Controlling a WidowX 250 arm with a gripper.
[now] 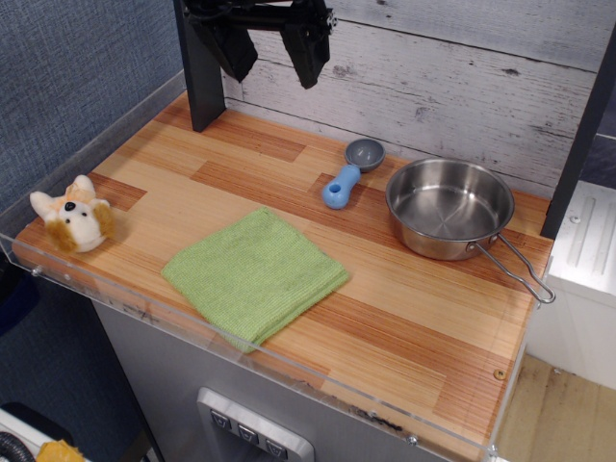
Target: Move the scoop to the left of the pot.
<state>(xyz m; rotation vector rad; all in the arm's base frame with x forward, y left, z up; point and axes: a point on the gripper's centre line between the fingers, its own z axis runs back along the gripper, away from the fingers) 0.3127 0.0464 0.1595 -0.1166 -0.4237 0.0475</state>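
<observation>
The scoop [348, 170], with a grey round bowl and a light-blue handle, lies on the wooden table just left of the pot [449, 207]. The pot is a shiny steel pan with a wire handle pointing to the front right. My gripper [269, 60] hangs high at the top of the view, up and to the left of the scoop, with its two black fingers spread apart and nothing between them.
A green cloth [255, 272] lies at the front middle. A plush fox toy [73, 218] sits at the left edge. A dark post [200, 67] stands at the back left. A clear rim [289, 366] runs along the table front.
</observation>
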